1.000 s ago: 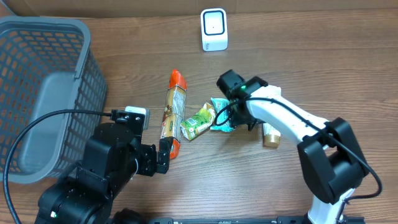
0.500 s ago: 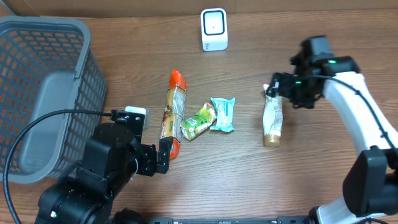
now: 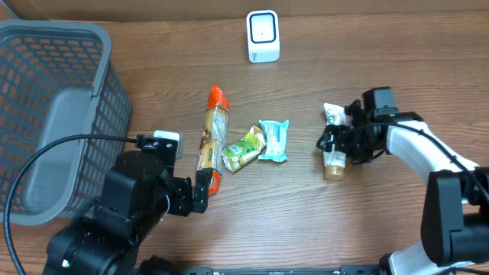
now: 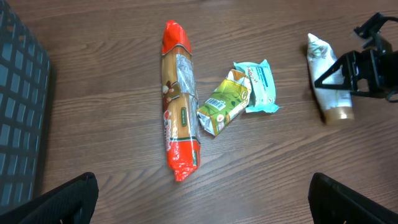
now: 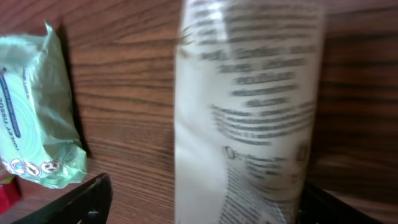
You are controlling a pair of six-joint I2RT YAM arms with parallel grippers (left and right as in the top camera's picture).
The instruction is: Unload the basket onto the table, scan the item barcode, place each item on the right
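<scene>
A white tube with a tan cap (image 3: 333,169) lies on the wooden table at the right, seen also in the left wrist view (image 4: 328,93). My right gripper (image 3: 338,147) is low over its middle and open, one finger on each side. In the right wrist view the printed tube (image 5: 249,124) fills the space between the fingers of my right gripper (image 5: 211,202); the left finger stands well clear of it. The white scanner (image 3: 263,36) stands at the back. My left gripper (image 4: 205,205) is open and empty near the front, short of a long red snack pack (image 4: 178,112).
A grey basket (image 3: 99,42) takes up the left side. A green pouch (image 3: 243,150) and a teal tissue pack (image 3: 273,139) lie in the middle beside the long red snack pack (image 3: 213,137). The tissue pack (image 5: 31,112) also shows left of the tube.
My right arm swung from the middle items out to the right, then came down over the white tube. The left arm and the items have not moved.
</scene>
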